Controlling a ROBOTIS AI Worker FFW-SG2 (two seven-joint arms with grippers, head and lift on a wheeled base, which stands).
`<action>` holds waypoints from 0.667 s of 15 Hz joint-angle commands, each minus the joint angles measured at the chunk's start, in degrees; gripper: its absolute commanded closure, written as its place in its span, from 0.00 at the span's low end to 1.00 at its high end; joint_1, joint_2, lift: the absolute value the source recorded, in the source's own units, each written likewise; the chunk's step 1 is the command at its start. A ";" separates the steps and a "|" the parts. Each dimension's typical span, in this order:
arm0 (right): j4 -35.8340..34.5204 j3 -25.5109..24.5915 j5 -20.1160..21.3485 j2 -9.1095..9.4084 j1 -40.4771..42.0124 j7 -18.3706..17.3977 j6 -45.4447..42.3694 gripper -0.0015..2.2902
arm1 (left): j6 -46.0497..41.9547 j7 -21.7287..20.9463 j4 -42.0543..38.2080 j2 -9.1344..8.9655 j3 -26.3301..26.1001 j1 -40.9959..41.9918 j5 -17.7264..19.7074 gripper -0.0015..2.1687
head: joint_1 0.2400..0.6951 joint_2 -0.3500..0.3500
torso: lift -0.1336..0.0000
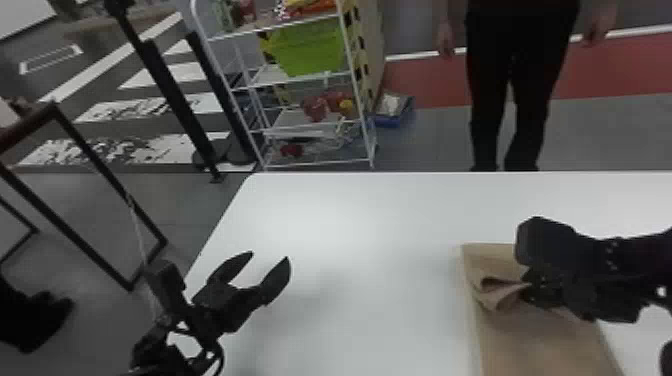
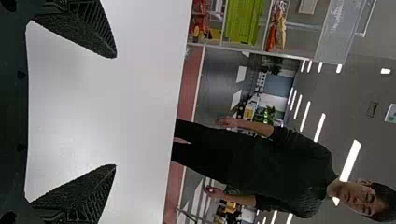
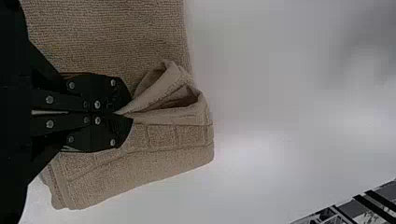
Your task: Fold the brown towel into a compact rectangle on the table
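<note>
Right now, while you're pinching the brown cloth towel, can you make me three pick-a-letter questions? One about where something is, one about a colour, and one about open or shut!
1. Where does the brown cloth towel lie?
A) In a box
B) On the robot's right side of the white table
C) On the floor

2. What colour is the plastic bin on the white metal rack?
A) Green
B) Black
C) Pink

3. How is the black left gripper?
A) Shut on the towel
B) Shut on nothing
C) Open

1: B, it lies where the black right gripper pinches its fold.
2: A, its sides are bright green.
3: C, its two fingers stand well apart.
</note>
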 commanded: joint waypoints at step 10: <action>-15.69 -1.44 -2.22 -7.41 7.04 8.10 3.07 0.69 | -0.43 -0.26 -0.20 -0.15 0.51 0.53 -0.17 0.02 | 1.00 1.00 | 0.08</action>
